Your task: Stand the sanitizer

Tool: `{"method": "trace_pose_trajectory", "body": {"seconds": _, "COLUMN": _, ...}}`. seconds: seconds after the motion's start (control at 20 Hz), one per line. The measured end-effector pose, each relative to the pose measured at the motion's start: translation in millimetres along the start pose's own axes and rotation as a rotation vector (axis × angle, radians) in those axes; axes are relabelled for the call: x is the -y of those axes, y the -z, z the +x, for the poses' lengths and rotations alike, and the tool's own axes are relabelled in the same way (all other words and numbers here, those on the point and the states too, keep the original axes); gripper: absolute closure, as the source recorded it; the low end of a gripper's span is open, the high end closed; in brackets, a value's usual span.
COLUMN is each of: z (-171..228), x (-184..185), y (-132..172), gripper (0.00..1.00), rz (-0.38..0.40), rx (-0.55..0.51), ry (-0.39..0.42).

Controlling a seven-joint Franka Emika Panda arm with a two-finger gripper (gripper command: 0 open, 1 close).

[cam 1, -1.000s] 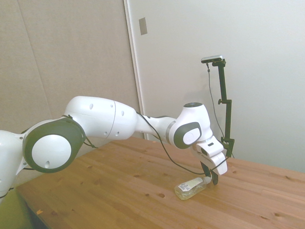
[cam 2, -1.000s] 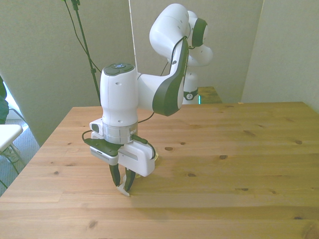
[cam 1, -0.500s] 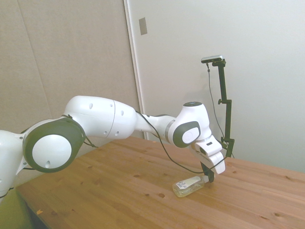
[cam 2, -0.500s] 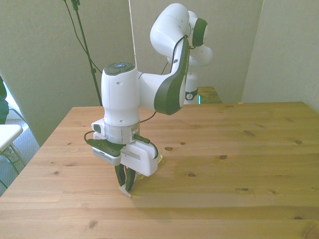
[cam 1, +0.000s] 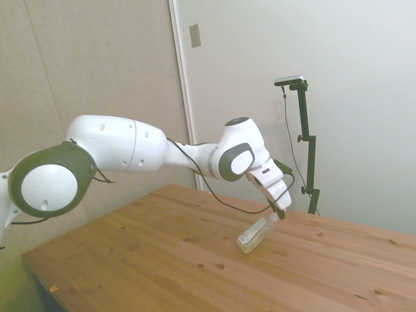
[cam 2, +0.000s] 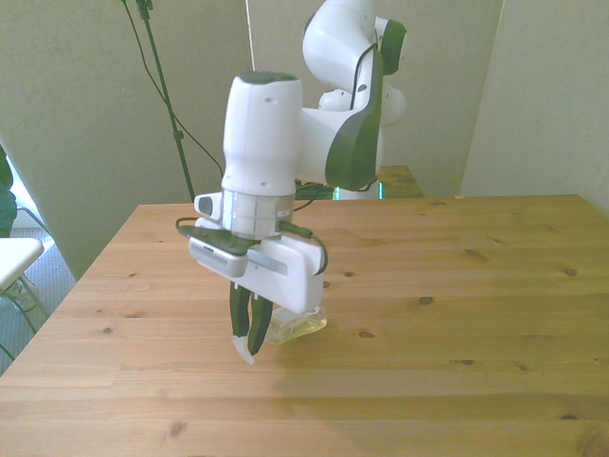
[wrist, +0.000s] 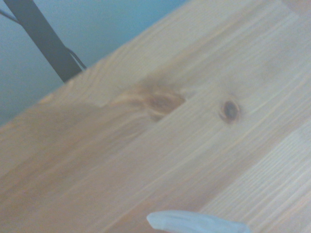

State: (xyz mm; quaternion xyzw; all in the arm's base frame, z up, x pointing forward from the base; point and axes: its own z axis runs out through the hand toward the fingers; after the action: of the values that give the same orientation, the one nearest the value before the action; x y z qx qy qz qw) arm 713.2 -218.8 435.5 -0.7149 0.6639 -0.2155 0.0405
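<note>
Sanitizer (cam 1: 255,233) tilted above the wooden table (cam 1: 162,260), base end low near the boards, pump end pinched in the gripper (cam 1: 280,212). Jaws closed on the pump top. Likely light, stiff plastic, slick-walled with gel shifting inside; best held at the pump neck, as now. Side view shows the tilt plainly. Front view shows the yellowish body beside the fingers and the white pump tip below them. Wrist view: mostly bare boards.
</note>
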Motion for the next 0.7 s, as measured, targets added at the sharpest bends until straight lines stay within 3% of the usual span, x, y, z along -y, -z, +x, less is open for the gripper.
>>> {"method": "trace_pose_trajectory", "body": {"seconds": 0.3, "z": -50.1, "x": -2.7, "y": 55.2, "gripper": 1.00, "rz": 0.130, "rx": -0.115, "ry": -0.020}}
{"method": "trace_pose_trajectory", "body": {"seconds": 0.7, "z": -93.0, "x": -21.5, "y": 68.6, "gripper": 1.00, "rz": 0.229, "rx": -0.244, "ry": -0.047}}
